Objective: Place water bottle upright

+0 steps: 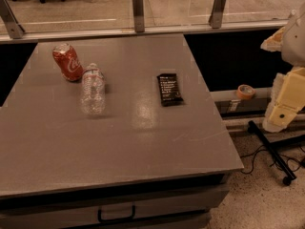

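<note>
Water bottle (pixel 93 90) sits on the left half of the grey table (pixel 143 147), just beside the red Coca-Cola can (pixel 68 62), which is at its upper left. I can't tell whether the two touch. A dark snack-bar wrapper (pixel 169 89) lies flat, well apart to the right.

Gripper (pixel 281 109): off the table altogether, at the right edge of my view, out past the table's right side and above the floor. Its two pale fingers show there. It is wide open. It holds nothing that I can see and is well apart from the bottle.

Why it reads this way: with the arm parked off to the side, nothing blocks my view of the tabletop. I judge no grasp is under way at this moment.

Bottle's look: clear ribbed plastic, white cap at the end toward the far edge, pale label band just below it. The near end reads broad and rounded, and a small shadow falls to the right.

Pose: my read is that it lies on its side with its long axis running away from me. A standing bottle seen from above could look much the same, though, so I hold that loosely.

Handling guess: light and probably empty, so likely to roll or skid if nudged. The can so close leaves little room on that side. An approach from the open right side looks cleaner.
</note>
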### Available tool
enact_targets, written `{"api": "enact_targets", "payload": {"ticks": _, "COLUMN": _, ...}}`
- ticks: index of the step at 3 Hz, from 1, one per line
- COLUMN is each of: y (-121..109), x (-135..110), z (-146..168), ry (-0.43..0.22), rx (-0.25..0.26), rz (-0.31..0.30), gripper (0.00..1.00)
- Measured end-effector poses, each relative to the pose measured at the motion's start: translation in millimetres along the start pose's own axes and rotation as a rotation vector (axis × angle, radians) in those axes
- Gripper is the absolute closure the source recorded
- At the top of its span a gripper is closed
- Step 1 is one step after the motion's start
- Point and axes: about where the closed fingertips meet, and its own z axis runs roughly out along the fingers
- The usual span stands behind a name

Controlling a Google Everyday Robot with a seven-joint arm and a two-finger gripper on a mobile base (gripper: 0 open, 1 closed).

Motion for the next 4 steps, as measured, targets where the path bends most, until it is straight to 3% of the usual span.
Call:
{"api": "enact_targets", "payload": {"ticks": 1, "y": 0, "x": 0, "z": 0, "ry": 0.0, "rx": 0.0, "rz": 0.0, "gripper": 0.0}}
{"api": "enact_targets", "payload": {"ticks": 2, "y": -11, "x": -25, "z": 2, "ry": -0.045, "rx": 0.017, "rz": 0.054, "gripper": 0.0}}
{"api": "enact_targets", "payload": {"ticks": 3, "y": -37, "x": -77, "z": 15, "ry": -0.135, "rx": 0.009, "rz": 0.15, "gripper": 0.0}}
{"api": "enact_targets", "payload": {"ticks": 4, "y": -64, "x": -121, "z": 24, "ry": -0.225, "rx": 0.017, "rz": 0.292, "gripper": 0.0}}
